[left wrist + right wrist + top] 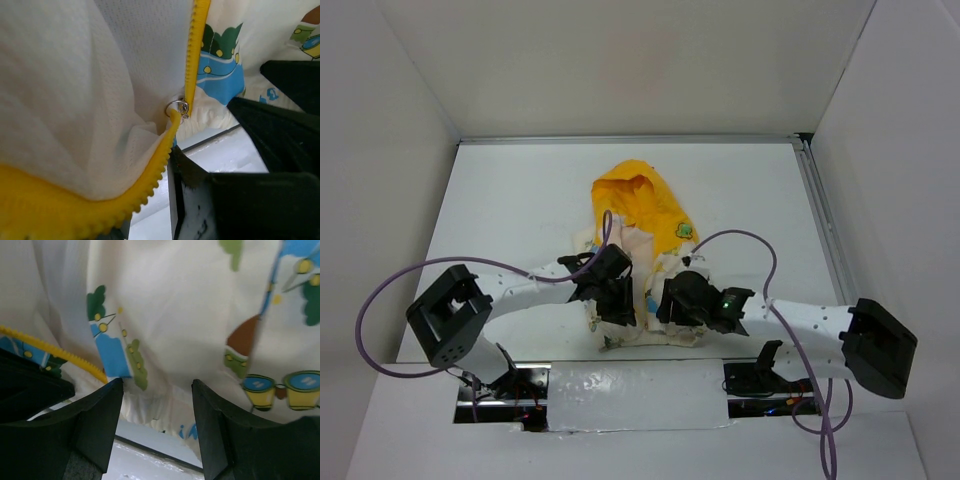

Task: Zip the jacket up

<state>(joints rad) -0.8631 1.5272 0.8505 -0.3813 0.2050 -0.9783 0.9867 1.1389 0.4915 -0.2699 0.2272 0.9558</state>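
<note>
- Cream fabric printed with small green, blue and orange cartoon figures forms the body of the child's hooded jacket (642, 330). It lies on the white table (520, 200), close to the near edge and between the two arms.
- The jacket's yellow-orange hood (635, 195) points toward the far side of the table. The cream body is bunched up under the two claws.
- The left claw (613, 298) is down on the left part of the body. The right claw (157, 385) is on the right part, near the left one but apart from it.
- In the left wrist view, a yellow zipper tape (195, 50) runs down from the top to a small silver slider (178, 107).
- Below the slider, a toothed yellow edge curves off to the lower left along the white mesh lining (75, 100).
- One dark finger (187, 172) of the left claw stands just under the slider, against the toothed edge. The other finger is hidden by the fabric, so it cannot be told whether this claw holds anything.
- In the right wrist view, the right claw's jaws stand well apart. The jacket's cream hem shows in the gap between them and is not pinched.
- Above that gap is a blue and green printed figure (107, 347).
</note>
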